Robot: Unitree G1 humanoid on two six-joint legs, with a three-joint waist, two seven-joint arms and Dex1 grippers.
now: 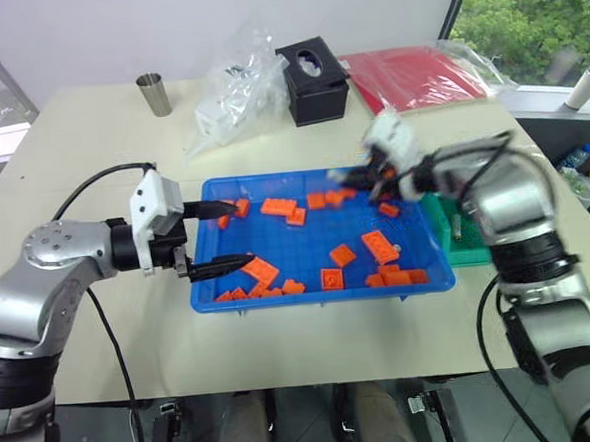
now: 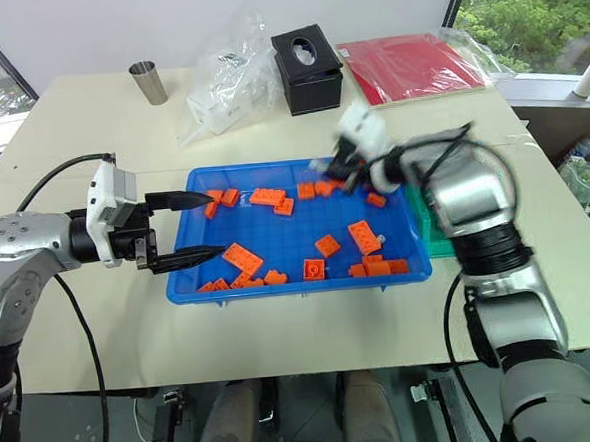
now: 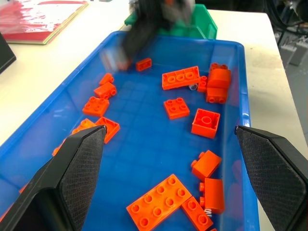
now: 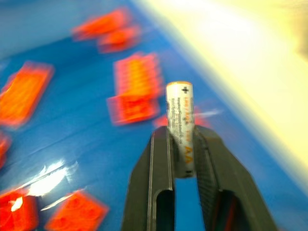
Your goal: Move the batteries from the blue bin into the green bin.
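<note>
We see a silvery AA battery (image 4: pixel 180 127) clamped upright in our right gripper (image 4: pixel 182 144) over the blue bin (image 1: pixel 204 287). Orange bricks (image 1: pixel 380 246) litter it; our left gripper (image 1: pixel 226 235) gapes apart, empty.

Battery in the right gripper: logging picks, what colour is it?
Silvery-grey battery with a gold-coloured top cap, clearest in the right wrist view.

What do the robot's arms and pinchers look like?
Both arms are shiny silver-grey with black joints and thin black cables looping beside them. The left gripper has a white boxy block behind two pointed black fingers with dimpled pads. The right gripper has black slotted fingers too.
</note>
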